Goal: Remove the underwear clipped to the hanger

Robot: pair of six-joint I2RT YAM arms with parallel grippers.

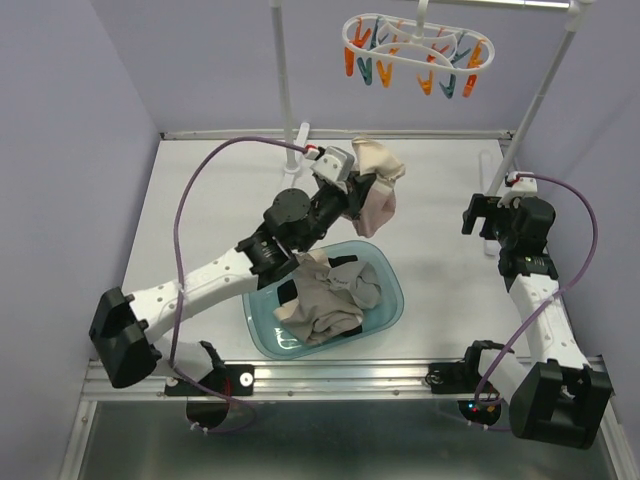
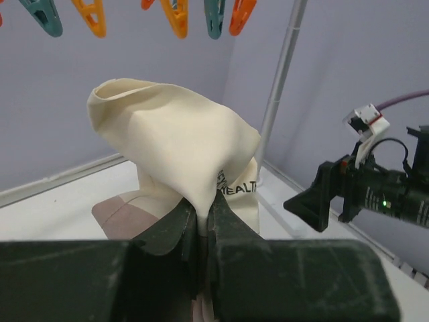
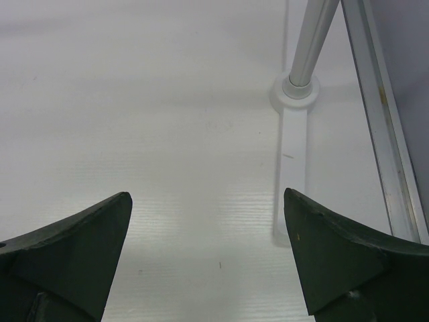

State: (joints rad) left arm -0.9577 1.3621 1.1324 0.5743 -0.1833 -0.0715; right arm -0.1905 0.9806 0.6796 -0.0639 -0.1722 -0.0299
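Cloth billows straight out of the left gripper (image 2: 201,216): a cream-to-pale-pink piece of underwear (image 2: 175,137) rises from between the fingertips, with printed letters beside the pinch. It is held above the table just past the far rim of the teal basin (image 1: 262,318). Nearer the arm bases, that basin holds a heap (image 1: 325,305) of beige-taupe, grey and black pieces. Farthest back and overhead, the hanger (image 1: 415,40) hangs from the rack, its orange and teal clothespins (image 1: 428,82) dangling free.

The white table (image 1: 200,200) runs back to lilac walls (image 1: 200,60). White rack poles (image 1: 286,90) rise near its far edge, and the round foot (image 3: 298,87) of one stands just ahead of the right gripper (image 3: 208,248).

The left jaws are squeezed together on the pale garment. The right fingers (image 3: 70,258) stand wide apart, holding nothing, well above the table and well apart from the cloth.
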